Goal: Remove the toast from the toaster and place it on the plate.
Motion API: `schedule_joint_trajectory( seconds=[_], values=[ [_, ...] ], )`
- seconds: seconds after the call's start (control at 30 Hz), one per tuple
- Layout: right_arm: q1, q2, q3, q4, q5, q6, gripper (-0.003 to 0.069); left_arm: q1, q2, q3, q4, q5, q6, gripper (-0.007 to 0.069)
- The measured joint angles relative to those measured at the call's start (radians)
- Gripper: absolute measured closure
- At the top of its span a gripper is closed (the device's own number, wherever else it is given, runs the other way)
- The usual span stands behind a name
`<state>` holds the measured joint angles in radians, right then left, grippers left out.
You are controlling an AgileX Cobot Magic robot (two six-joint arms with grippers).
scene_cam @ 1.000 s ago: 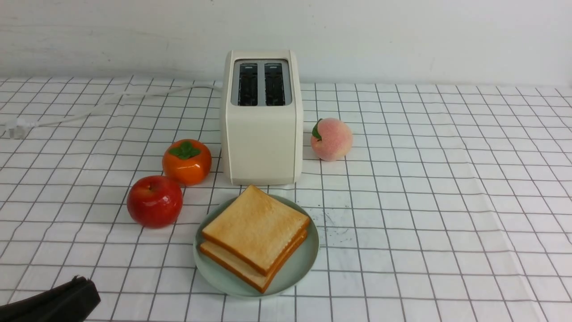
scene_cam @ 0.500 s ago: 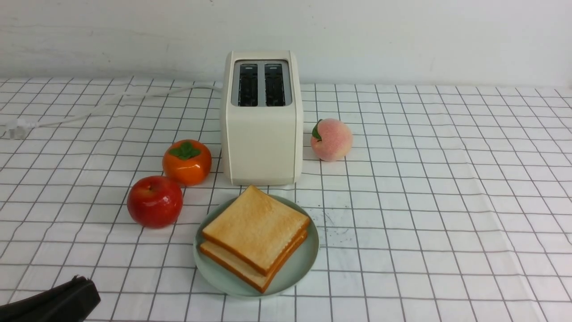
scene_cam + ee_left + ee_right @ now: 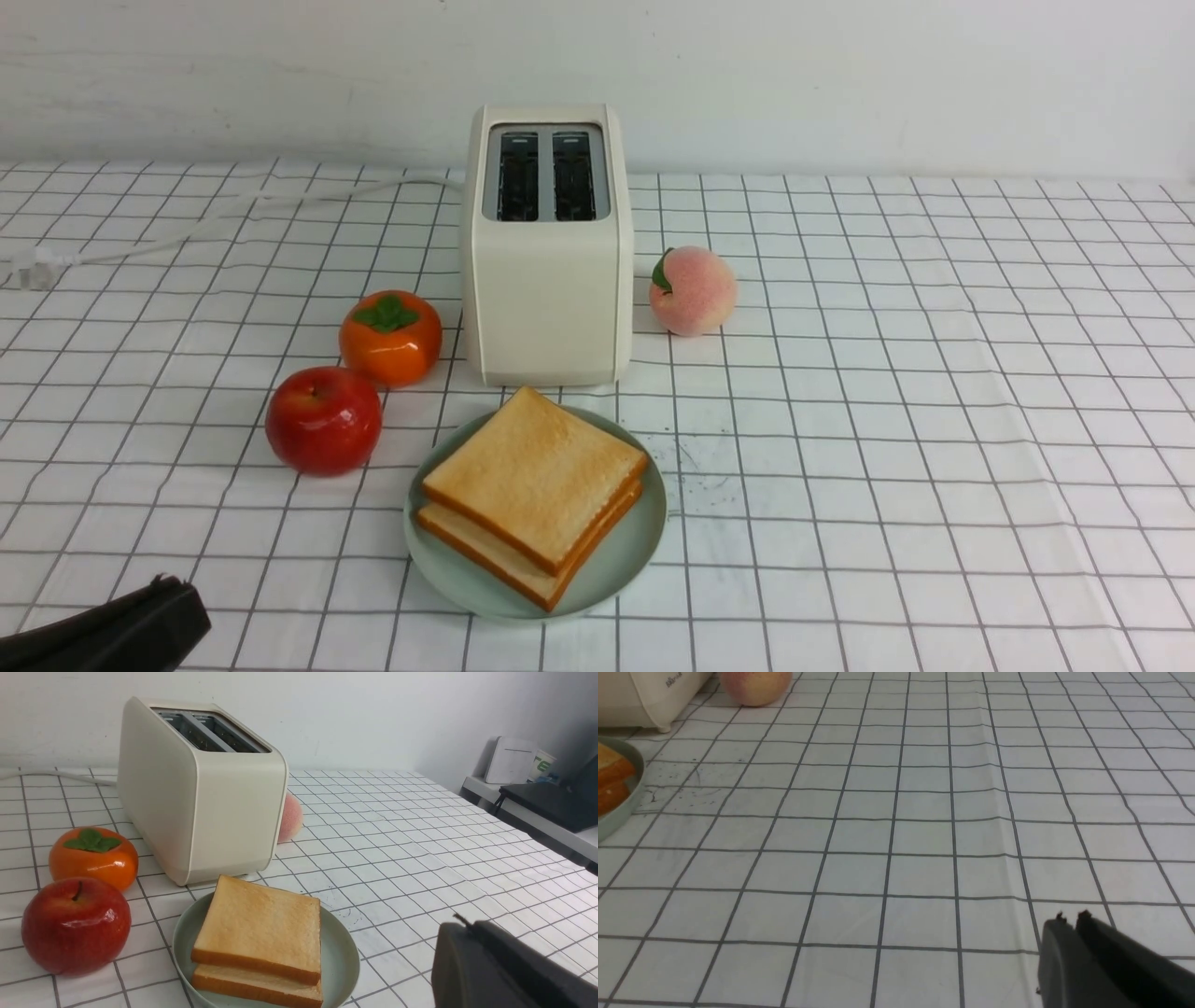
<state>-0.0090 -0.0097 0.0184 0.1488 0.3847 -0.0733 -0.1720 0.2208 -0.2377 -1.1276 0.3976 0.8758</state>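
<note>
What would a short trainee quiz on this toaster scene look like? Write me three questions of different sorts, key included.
1. True or false: both slots of the toaster hold bread.
2. How many toast slices lie on the plate?
3. Which fruit stands alone on the robot's right of the toaster: A) apple, B) persimmon, C) peach?

Key: 1. False, both slots look empty. 2. Two, stacked. 3. C.

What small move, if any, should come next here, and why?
Probably none beyond keeping both arms back: both toaster slots look empty, two toast slices lie stacked on the plate, and the left gripper is shut, holding nothing.
</note>
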Motion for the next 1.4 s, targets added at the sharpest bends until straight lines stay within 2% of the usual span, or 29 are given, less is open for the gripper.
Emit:
schedule_joint_trajectory(
  seconds=[0.47,0.63,0.73,0.83,0.97,1.07,1.2,1.4],
  values=[
    [0.0,0.0,0.0,0.0,0.0,0.0,0.0606,0.0,0.0,0.0,0.0,0.0,0.0,0.0632],
    [0.0,0.0,0.0,0.0,0.0,0.0,0.0596,0.0,0.0,0.008,0.013,-0.083,-0.015,0.0632],
    [0.0,0.0,0.0,0.0,0.0,0.0,0.0595,0.008,-0.004,0.027,0.139,-0.163,-0.123,0.0637],
    [0.0,0.0,0.0,0.0,0.0,0.0,0.0594,0.078,-0.036,0.062,0.414,-0.225,-0.351,0.0637],
    [0.0,0.0,0.0,0.0,0.0,0.0,0.0591,0.206,-0.108,0.115,0.703,-0.214,-0.654,0.0637],
    [0.0,0.0,0.0,0.0,0.0,0.0,0.0591,0.249,-0.175,0.18,0.855,-0.181,-0.788,0.0637],
    [0.0,0.0,0.0,0.0,0.0,0.0,0.0591,0.233,-0.228,0.259,0.957,-0.14,-0.869,0.0637],
    [0.0,0.0,0.0,0.0,0.001,0.0,0.0591,0.188,-0.231,0.267,1.011,-0.027,-0.89,0.0637]
  ],
)
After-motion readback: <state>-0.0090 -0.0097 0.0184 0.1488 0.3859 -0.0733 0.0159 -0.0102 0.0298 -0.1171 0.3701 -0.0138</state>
